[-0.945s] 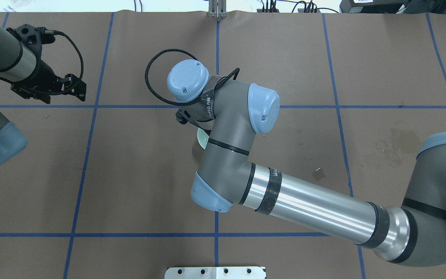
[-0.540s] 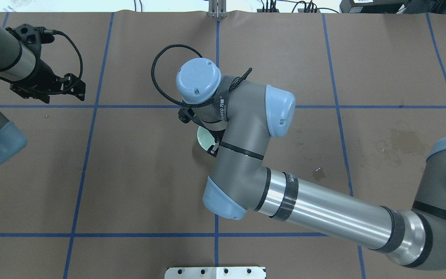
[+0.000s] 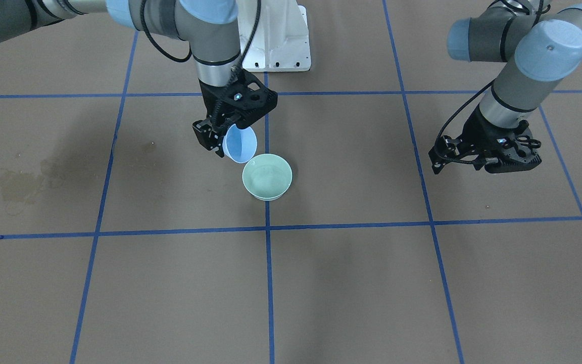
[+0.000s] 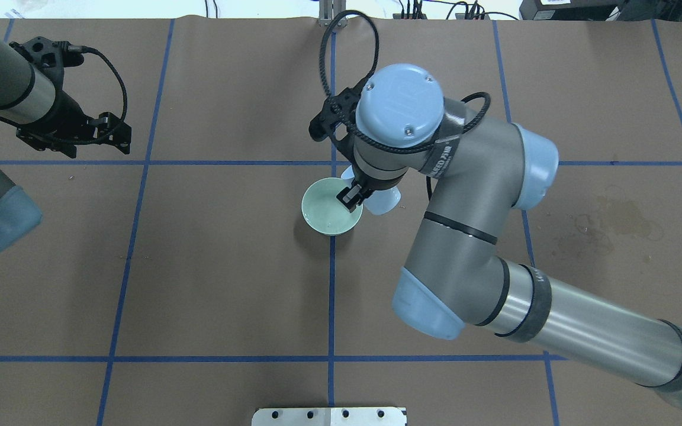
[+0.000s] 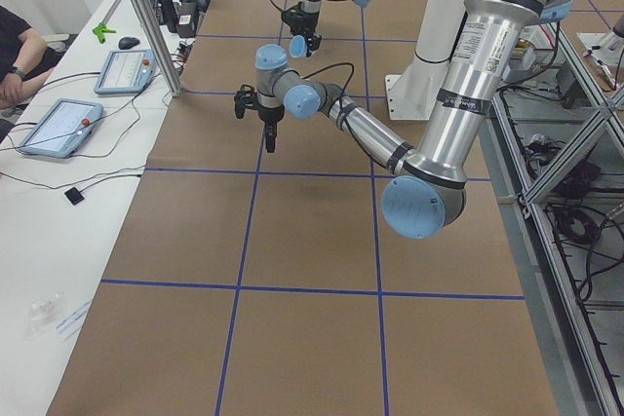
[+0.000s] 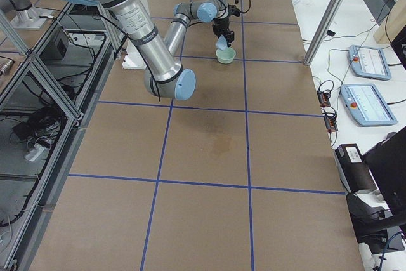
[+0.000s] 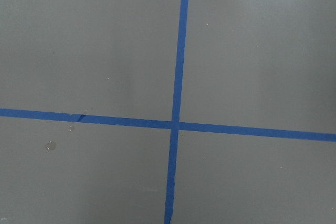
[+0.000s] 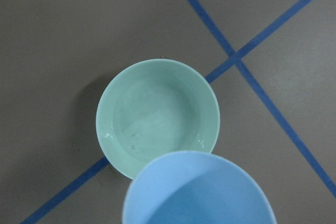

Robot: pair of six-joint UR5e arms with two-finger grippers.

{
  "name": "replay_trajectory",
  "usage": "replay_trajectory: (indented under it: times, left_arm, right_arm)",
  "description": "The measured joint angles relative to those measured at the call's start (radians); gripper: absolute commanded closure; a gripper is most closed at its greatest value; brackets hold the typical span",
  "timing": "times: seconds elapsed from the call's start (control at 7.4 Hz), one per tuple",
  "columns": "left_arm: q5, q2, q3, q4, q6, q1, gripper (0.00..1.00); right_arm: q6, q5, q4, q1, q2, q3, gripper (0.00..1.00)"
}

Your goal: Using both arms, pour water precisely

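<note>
Right arm (image 4: 483, 195) reaches in to mid-worktop (image 3: 372, 283). Right fingers (image 4: 351, 198) are clamped across the outside of a blue cup (image 3: 239, 144) and hold it off the surface.

Blue cup is tipped steeply, mouth turned toward the green bowl (image 3: 267, 177), its low edge just over the green bowl's near rim. Cannot tell whether the rims touch.

Green bowl stands upright on a blue tape line (image 3: 269, 283), in the stretch between two crossing lines.

Water (image 8: 157, 124) lies in the bottom of the green bowl: clear, shallow, seen only as faint ripples and a few glints by the wall. The visible part of the blue cup's inside looks plain in the right wrist view.

Left arm (image 3: 518, 65) is well apart, over the worktop's left side. Left fingers (image 5: 270, 138) point down above bare paper near a tape crossing; they are wide open. Nothing shows between them.

Also there: a stain (image 3: 18, 182) on the paper on the robot's right, a small droplet (image 7: 51, 145) by the tape under the left wrist, and the white pedestal (image 3: 276, 40).
</note>
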Motion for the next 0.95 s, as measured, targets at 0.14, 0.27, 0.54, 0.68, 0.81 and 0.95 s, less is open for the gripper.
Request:
replay_trajectory:
  times: [0.14,0.27,0.54,0.68,0.81,0.95]
  left_arm:
    - [0.000,0.000,0.000,0.000,0.000,0.000,0.00]
    - [0.000,-0.001,0.000,0.000,-0.001,0.001,0.00]
    - [0.000,-0.001,0.002,0.000,-0.001,0.001,0.00]
    - [0.001,-0.001,0.005,0.000,-0.001,0.001,0.00]
    - [0.001,-0.001,0.008,0.000,-0.001,0.001,0.00]
    - [0.001,-0.002,0.008,0.000,-0.004,0.001,0.00]
  right_arm:
    - [0.123,-0.056,0.037,0.038,-0.055,0.071,1.00]
    - [0.241,-0.157,0.112,0.061,-0.122,0.133,1.00]
    - [0.464,-0.297,0.306,0.093,-0.277,0.188,1.00]
    - [0.569,-0.346,0.370,0.107,-0.343,0.195,1.00]
    - [0.687,-0.410,0.397,0.120,-0.393,0.201,1.00]
    - [0.779,-0.492,0.408,0.127,-0.455,0.209,1.00]
